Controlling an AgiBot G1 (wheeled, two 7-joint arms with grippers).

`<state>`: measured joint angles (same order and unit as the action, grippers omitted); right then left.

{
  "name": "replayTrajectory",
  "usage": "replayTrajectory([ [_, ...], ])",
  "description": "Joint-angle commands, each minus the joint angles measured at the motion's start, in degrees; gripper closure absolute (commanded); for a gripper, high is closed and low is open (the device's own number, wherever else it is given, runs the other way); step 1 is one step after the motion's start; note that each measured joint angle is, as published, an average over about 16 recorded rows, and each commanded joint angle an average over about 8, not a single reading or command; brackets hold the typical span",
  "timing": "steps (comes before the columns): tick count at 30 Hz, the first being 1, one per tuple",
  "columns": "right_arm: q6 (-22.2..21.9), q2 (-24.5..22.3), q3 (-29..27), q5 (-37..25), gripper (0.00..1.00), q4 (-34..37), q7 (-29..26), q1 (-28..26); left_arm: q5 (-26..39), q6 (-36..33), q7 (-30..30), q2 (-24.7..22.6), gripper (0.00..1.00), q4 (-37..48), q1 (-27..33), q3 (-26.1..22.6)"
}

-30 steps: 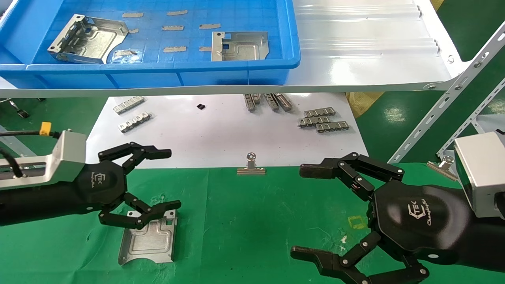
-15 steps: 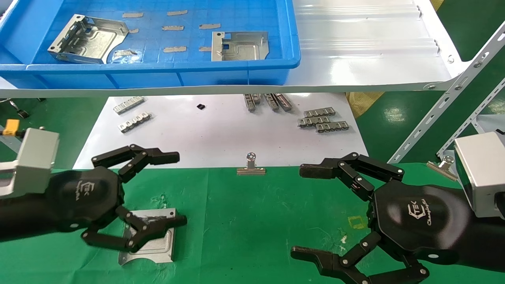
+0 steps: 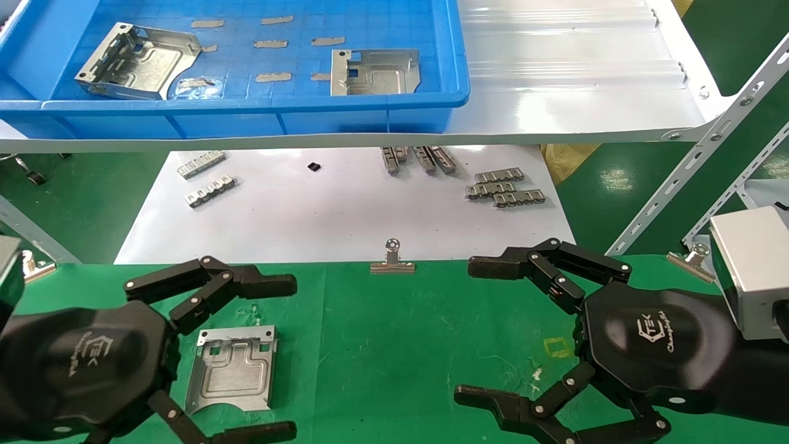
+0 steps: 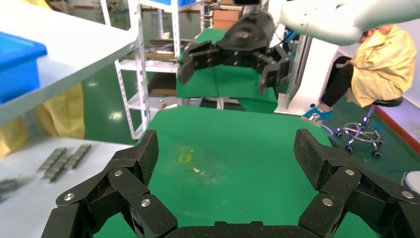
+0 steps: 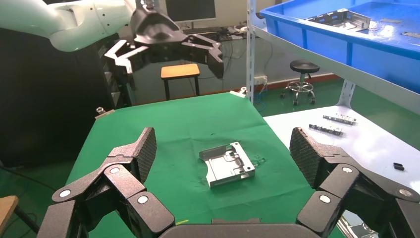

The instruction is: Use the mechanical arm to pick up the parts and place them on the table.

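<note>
On the green table point(image 3: 394, 345) one sheet-metal part point(image 3: 232, 369) is laid flat, free of any grip. Just left of it, the left gripper point(image 3: 280, 357) is held wide open, fingers either side. Well right of it, the right gripper point(image 3: 474, 330) is spread open. Beyond it, two more parts point(image 3: 137, 60) point(image 3: 375, 71) are left in the blue crate point(image 3: 246, 111).

My left gripper point(image 4: 225, 161) is spread wide over the green table point(image 4: 233, 148); the right gripper point(image 4: 230, 62) hangs open at three o'clock.
</note>
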<state>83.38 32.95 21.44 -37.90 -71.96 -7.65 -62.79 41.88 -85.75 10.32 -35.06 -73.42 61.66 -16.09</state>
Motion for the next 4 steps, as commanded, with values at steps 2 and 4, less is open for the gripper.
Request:
replayTrajectory([
  [2, -0.01, 0.00, 0.00, 0.01, 0.00, 0.01, 0.00, 0.01, -0.84, 0.11, 1.22, 0.53, 0.00, -2.40, -1.21, 1.09],
  [4, -0.01, 0.00, 0.00, 0.01, 0.00, 0.01, 0.00, 0.01, -0.88, 0.13, 1.14, 0.55, 0.00, -2.40, -1.23, 1.12],
])
